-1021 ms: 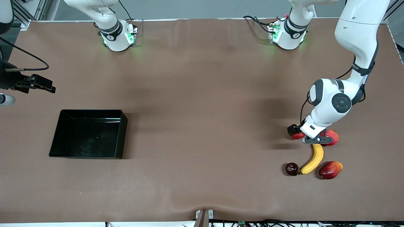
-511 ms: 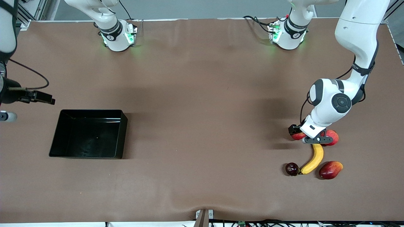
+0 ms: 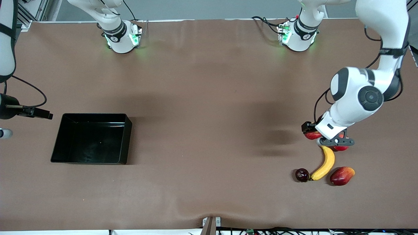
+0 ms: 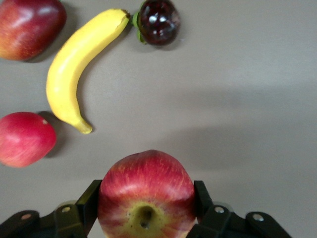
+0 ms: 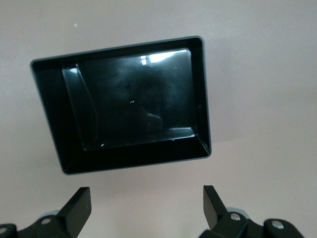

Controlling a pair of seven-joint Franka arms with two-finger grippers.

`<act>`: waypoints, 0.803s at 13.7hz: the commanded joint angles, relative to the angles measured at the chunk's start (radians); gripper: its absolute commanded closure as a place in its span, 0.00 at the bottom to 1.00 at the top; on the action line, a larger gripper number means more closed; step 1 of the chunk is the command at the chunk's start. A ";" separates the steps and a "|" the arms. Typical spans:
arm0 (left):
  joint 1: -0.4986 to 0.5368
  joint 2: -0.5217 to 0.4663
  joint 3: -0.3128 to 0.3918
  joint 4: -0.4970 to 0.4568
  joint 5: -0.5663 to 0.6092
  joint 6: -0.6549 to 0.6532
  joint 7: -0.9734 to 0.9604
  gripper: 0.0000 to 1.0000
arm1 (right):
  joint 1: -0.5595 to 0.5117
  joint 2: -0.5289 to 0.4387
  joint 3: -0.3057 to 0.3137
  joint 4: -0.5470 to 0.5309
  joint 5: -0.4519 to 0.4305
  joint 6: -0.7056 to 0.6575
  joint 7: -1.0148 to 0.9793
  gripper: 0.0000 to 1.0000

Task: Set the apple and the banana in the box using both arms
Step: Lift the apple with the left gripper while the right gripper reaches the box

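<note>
The apple (image 4: 146,193), red with yellow streaks, sits clamped between the fingers of my left gripper (image 4: 147,198), shut on it and lifted a little above the table. In the front view the apple (image 3: 312,134) shows beside the left wrist. The banana (image 3: 324,163) lies on the table just nearer the camera, and the banana (image 4: 74,69) lies free. The black box (image 3: 88,160) stands toward the right arm's end. My right gripper (image 5: 147,208) hangs open and empty over bare table next to the box (image 5: 138,153). In the front view the right gripper (image 3: 45,115) is at the table's edge.
A pinkish-red round fruit (image 3: 341,148) lies partly under the left hand. A dark round fruit (image 3: 302,175) touches the banana's near tip, and a red-orange mango-like fruit (image 3: 342,175) lies beside it. Brown tabletop stretches between the fruits and the box.
The left gripper has closed on the apple and risen with it. The right gripper has moved along the table's edge toward the front camera, closer to the box.
</note>
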 commanded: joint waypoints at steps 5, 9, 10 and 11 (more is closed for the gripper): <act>0.003 -0.072 -0.036 0.134 0.002 -0.246 -0.070 1.00 | -0.094 0.168 0.012 0.028 0.013 0.045 -0.004 0.00; 0.001 -0.081 -0.081 0.166 0.001 -0.276 -0.233 1.00 | -0.105 0.248 0.012 0.022 0.013 0.181 -0.016 0.00; 0.000 -0.077 -0.096 0.176 0.001 -0.276 -0.271 1.00 | -0.108 0.277 0.012 0.020 0.011 0.225 -0.037 0.00; 0.000 -0.074 -0.116 0.184 0.001 -0.276 -0.313 1.00 | -0.114 0.300 0.012 0.014 0.013 0.278 -0.086 0.00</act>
